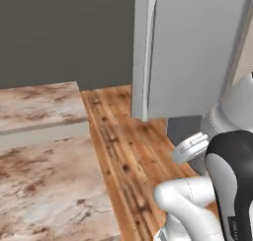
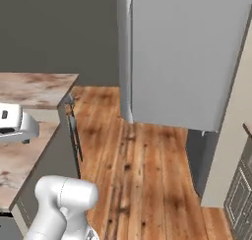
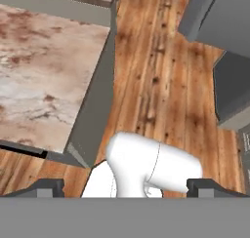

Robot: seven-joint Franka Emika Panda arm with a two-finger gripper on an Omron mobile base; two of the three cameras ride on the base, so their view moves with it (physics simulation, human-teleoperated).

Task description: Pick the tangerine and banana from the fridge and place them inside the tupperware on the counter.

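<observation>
Wooden floor [image 1: 133, 151] runs between a marbled island [image 1: 44, 156] on the left of the left base view and the fridge [image 1: 197, 52], whose grey side and edge-on door shut its inside off from sight, so tangerine, banana and tupperware cannot be placed from here. From the right base view the fridge [image 2: 182, 57] rises past the floorboards, well apart from the island's corner [image 2: 59, 94]. Looking down in the hand view, the claw [image 3: 125, 186] is released and holds nothing, so the fetching step has barely begun; next, I judge, the base must face the fridge's open front.
</observation>
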